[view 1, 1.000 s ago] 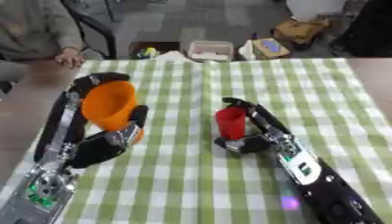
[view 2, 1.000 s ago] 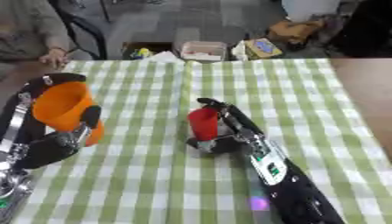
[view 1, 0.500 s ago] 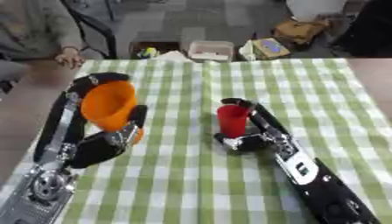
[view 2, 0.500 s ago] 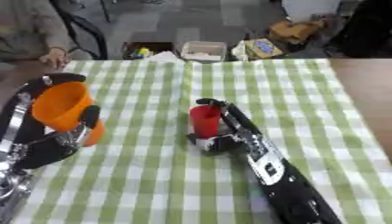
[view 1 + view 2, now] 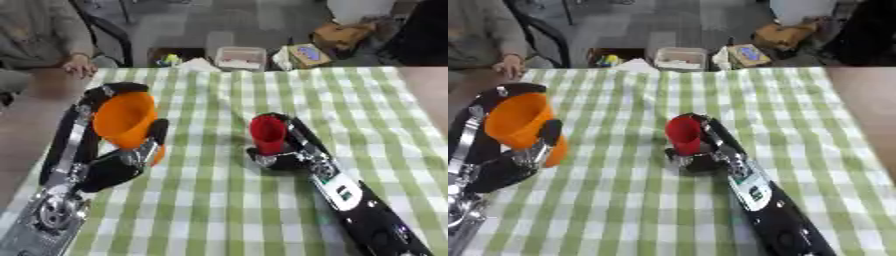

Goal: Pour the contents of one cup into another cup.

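Observation:
An orange cup (image 5: 125, 121) is held in my left hand (image 5: 119, 165), fingers and thumb curled round it, at the left of the green checked table (image 5: 210, 210). The cup is lifted and tilts with its mouth up and slightly to the left. A smaller red cup (image 5: 267, 133) stands upright near the table's middle, with my right hand (image 5: 293, 152) curled round it from the right and below. What is inside either cup does not show.
Beyond the table's far edge lie a white box (image 5: 240, 57), a cardboard box (image 5: 343, 36) and other clutter on the floor. A person's hand (image 5: 80, 65) rests at the far left corner. A brown surface (image 5: 429, 95) borders the table on the right.
Both hands keep hold of their cups. The red cup and right hand have shifted slightly; the orange cup stays about where it was.

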Robot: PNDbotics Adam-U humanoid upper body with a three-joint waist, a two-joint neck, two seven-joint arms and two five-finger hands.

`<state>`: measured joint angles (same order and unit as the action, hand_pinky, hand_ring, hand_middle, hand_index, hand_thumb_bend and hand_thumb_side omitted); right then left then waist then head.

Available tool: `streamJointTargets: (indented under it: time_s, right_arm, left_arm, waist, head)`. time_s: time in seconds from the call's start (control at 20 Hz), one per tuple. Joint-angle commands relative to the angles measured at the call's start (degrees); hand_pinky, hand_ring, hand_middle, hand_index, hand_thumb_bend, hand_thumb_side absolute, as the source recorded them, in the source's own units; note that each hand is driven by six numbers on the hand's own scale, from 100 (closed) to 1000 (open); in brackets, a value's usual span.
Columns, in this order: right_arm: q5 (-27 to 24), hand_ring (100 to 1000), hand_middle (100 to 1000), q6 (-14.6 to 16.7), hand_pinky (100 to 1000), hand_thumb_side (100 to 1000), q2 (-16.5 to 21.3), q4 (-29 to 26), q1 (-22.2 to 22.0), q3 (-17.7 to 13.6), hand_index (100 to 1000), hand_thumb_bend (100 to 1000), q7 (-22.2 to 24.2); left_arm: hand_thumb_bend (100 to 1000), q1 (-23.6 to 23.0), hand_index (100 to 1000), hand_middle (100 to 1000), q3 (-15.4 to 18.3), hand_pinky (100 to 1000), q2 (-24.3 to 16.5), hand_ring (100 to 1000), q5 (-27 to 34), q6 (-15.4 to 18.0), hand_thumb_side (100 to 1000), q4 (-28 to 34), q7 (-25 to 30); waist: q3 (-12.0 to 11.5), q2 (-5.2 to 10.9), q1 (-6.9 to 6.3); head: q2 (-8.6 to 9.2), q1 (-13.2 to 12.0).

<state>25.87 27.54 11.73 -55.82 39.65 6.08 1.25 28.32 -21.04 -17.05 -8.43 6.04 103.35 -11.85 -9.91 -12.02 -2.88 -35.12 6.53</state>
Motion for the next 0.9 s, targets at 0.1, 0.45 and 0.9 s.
streamJointTargets:
  time_s: [0.1,0.45,0.9]
  right_arm:
    - [-0.3,450,100,0.4,304,100,0.5,-1.7,0.1,0.7,779,100,-0.6]
    - [-0.8,452,100,1.3,304,100,1.7,-4.1,-0.9,2.5,777,100,0.6]
    - [-4.0,456,100,2.4,307,100,4.0,-9.0,-2.1,5.9,779,100,5.1]
  left_arm:
    - [100,1.0,597,170,0.1,286,-1.2,477,1.1,-0.6,347,2.2,0.5]
    - [100,1.1,596,168,0.1,288,-5.1,478,4.5,-3.8,348,6.6,2.3]
    - [100,4.0,596,168,0.2,289,-15.8,476,12.9,-3.5,301,11.2,6.3]
  waist:
    - [0.1,0.99,-0.07]
    - [0.3,1.13,-0.17]
    - [0.3,1.58,-0.59]
  head:
    - [0.47,0.0]
    - [0.52,0.3]
    - [0.74,0.8]
